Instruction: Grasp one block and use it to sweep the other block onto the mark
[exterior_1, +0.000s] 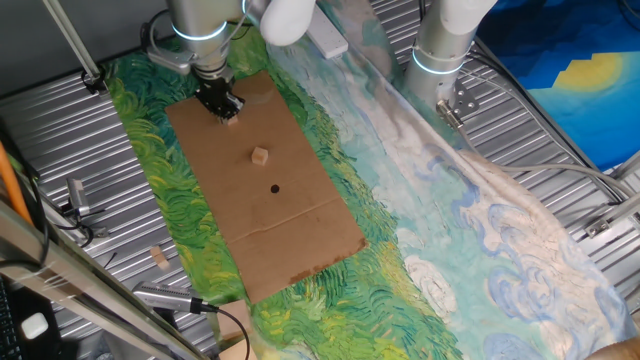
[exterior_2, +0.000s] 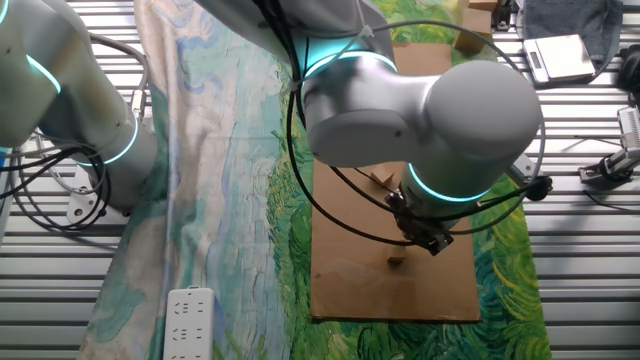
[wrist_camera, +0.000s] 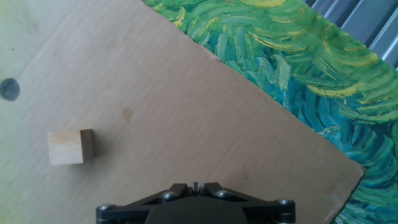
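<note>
Gripper (exterior_1: 224, 108) is hanging low over the far end of the cardboard (exterior_1: 300, 240). A small tan block, the near block (exterior_1: 232, 120), is sitting right at its tips. Fingers are showing shut in hand view, so the jaws aren't clamping that block.

Further out, the loose block (wrist_camera: 70, 147) is lying flat on the cardboard, apart from the gripper. Beyond it, the mark (wrist_camera: 9, 89) is showing as a small dark dot, near the loose block but not touching. Gripper, loose block and mark are lining up only roughly.

Risks, judging from here:
- If the grip is shallow or off-centre, the near block is prob. going to twist or slip out on contact.
- A push that's off the loose block's centre is likely to spin it or send it wide of the mark.
- Too much speed and it's overshooting; the mark is a bit smaller than a block face.
- Coming down too low is risking a snag on the cardboard, shifting the sheet on the cloth (exterior_1: 170, 200).

Farthest off, a spare block (exterior_1: 158, 257) is lying by the cloth edge.
</note>
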